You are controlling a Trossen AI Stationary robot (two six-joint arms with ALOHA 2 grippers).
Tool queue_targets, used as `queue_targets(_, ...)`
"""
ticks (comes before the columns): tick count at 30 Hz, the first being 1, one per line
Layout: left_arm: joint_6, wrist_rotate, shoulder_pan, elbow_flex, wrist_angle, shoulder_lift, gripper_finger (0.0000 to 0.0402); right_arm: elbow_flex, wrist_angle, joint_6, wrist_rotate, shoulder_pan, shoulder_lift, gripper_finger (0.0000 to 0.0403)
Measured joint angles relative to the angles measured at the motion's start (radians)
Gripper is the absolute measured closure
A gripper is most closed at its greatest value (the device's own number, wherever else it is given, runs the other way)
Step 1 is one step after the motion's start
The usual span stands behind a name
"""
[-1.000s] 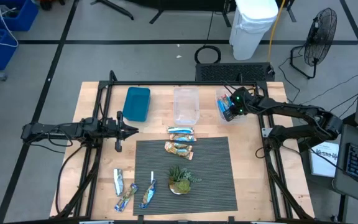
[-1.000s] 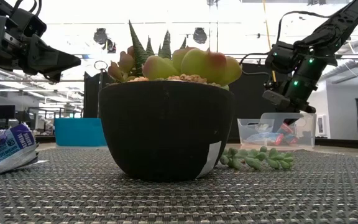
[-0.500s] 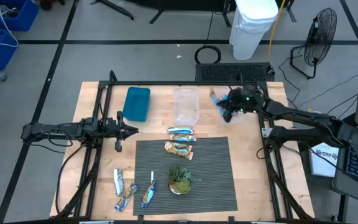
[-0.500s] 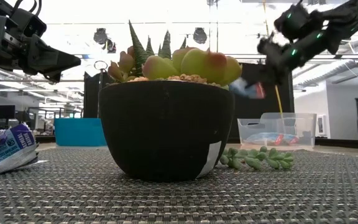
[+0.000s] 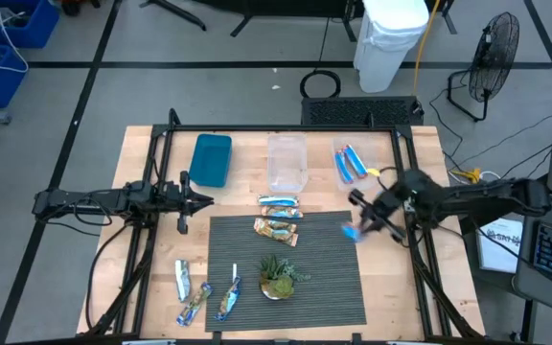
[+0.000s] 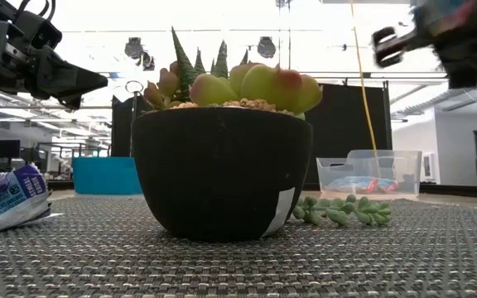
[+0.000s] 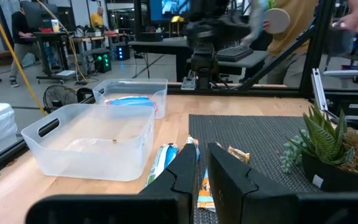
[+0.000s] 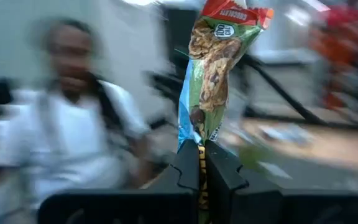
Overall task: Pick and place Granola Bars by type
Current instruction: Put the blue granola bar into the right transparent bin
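Observation:
My right gripper (image 5: 360, 221) is shut on a blue-and-red granola bar (image 8: 213, 74) above the right edge of the dark mat (image 5: 286, 307). Two more blue-and-red bars lie in the clear bin (image 5: 351, 163) at the far right. Two tan bars (image 5: 278, 203) (image 5: 276, 230) lie at the mat's far edge. Three silvery-blue bars (image 5: 195, 302) lie near the front left. My left gripper (image 5: 206, 199) hovers level at the left, open by a narrow gap (image 7: 202, 168), with nothing between its fingers. My right gripper pinches one end of the bar's wrapper (image 8: 198, 142) between its two fingers. The fingers come about level from the table's right side. The bar sticks out beyond the fingertips, along the fingers' line, its red end (image 8: 235, 11) farthest out, lifted clear of the mat.
An empty clear bin (image 5: 287, 163) and a blue bin (image 5: 210, 159) stand at the far side. A potted plant (image 5: 278, 276) stands on the mat, a thin white stick (image 5: 235, 274) beside it. A blurred person (image 8: 73, 124) shows beyond the table in the right wrist view.
My right gripper has lifted a blue-and-red bar out of the far-right clear bin. It has swung up and toward the table's near edge, to the mat's right edge. It has tipped from pointing down to about level and rolled, with the bar in its fingers.

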Motion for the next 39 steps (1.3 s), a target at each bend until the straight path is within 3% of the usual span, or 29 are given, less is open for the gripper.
queue_targets(3,0.0,0.0,0.0,0.0,0.0,0.0,0.0355,-0.101,0.284,0.143,0.012,0.039,0.0,0.0402)
queue_targets(6,0.0,0.0,0.0,0.0,-0.001,0.0,0.0355,-0.152,0.411,0.182,0.074,0.041,-0.001,0.0402)
queue_targets(9,0.0,0.0,0.0,0.0,0.0,0.0,0.0355,-0.156,0.39,0.168,0.134,0.04,-0.001,0.0402)
queue_targets(13,0.0,0.0,0.0,0.0,0.0,0.0,0.0355,-0.118,0.3,0.125,0.338,0.033,0.0,0.0402)
queue_targets(17,0.0,0.0,0.0,0.0,0.0,0.0,0.0355,-0.003,0.044,0.069,0.471,0.004,-0.001,0.0403)
queue_targets(20,0.0,0.0,0.0,0.0,0.0,0.0,0.0355,0.139,-0.284,-0.005,0.568,-0.011,0.001,0.0403)
queue_targets(26,0.0,0.0,0.0,0.0,-0.001,0.0,0.0355,0.431,-0.961,-0.056,1.057,-0.03,0.042,0.0403)
queue_targets(30,0.0,0.0,0.0,0.0,-0.002,0.0,0.0355,0.544,-1.236,0.008,1.269,-0.07,0.078,0.0403)
queue_targets(34,0.0,0.0,0.0,0.0,-0.001,0.0,0.0355,0.578,-1.372,0.068,1.328,-0.121,0.098,0.0403)
queue_targets(39,0.0,0.0,0.0,0.0,-0.001,0.0,0.0355,0.578,-1.493,0.134,1.325,-0.189,0.14,0.0403)
